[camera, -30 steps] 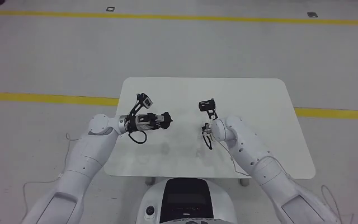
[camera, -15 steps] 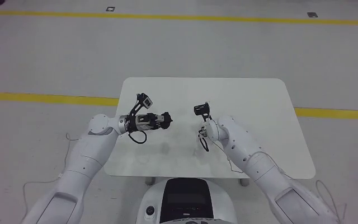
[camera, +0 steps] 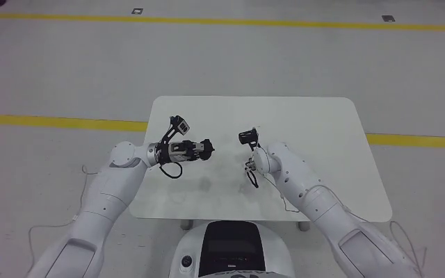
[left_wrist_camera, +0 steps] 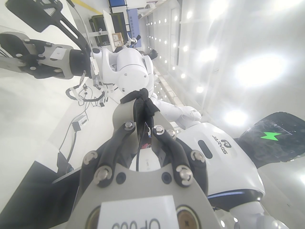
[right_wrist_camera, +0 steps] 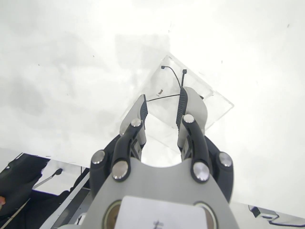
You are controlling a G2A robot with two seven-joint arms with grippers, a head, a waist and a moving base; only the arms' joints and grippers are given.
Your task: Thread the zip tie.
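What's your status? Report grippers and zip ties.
Left gripper shut on black piece. Right gripper open over clear tray holding zip ties. One tail crosses between its fingertips.

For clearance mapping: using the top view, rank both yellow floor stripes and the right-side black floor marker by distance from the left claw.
From the left claw:
1. Nearer yellow floor stripe, close on its left.
2. Farther yellow floor stripe, across the far floor.
3. Small black square floor marker, far right.
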